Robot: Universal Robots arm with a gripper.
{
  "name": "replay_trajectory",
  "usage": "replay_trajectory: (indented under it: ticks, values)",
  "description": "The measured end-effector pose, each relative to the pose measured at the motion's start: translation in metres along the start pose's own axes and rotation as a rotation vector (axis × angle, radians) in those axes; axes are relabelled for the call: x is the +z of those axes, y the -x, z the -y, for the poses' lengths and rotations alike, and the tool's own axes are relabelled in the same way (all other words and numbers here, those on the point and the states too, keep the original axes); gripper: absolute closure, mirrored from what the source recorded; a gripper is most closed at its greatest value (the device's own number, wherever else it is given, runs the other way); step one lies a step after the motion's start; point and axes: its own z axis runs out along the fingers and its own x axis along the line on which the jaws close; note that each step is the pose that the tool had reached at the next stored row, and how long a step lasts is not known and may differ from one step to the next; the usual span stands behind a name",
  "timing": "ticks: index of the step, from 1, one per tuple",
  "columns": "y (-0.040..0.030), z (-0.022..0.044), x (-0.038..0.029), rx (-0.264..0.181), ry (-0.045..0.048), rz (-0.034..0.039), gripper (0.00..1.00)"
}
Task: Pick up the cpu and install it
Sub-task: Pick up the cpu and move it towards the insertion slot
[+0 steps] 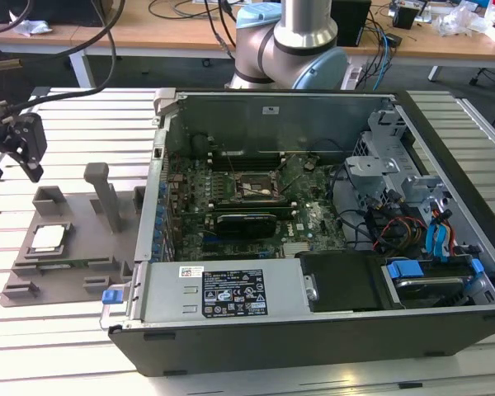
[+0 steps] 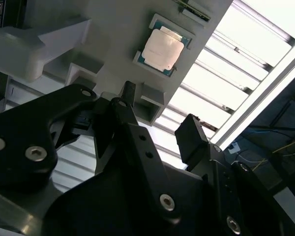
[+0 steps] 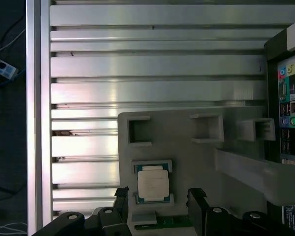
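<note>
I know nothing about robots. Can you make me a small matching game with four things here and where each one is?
Things:
1. cpu
2. pincer
3. socket
4. grey tray

Places or states:
A. inside the computer case, on the green board
B. on the slatted table, beside the case
C. lying in the tray
D. open and empty, in the air above the tray

Pairs: 1-C; 2-D; 3-A; 4-B

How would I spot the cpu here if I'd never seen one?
Find the big open computer case; on the exterior view's left of it lies a grey tray with upright posts. The cpu sits flat in a recess of the tray: a small silvery-white square, the one shiny piece among dull grey plastic.
</note>
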Motion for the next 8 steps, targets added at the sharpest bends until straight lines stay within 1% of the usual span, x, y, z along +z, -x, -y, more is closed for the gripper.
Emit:
replay_trajectory:
  ticks: [1,3,8]
  values:
    - [-0.0001,0.0001,0.0019,0.000,-0.0001,-0.0001,0.40]
    - [-0.0001,0.0001,0.0031,0.000,-0.0002,-0.0003,0.40]
    - [-0.0002,0.0003,0.0092,0.000,-0.0001,-0.0001,0.40]
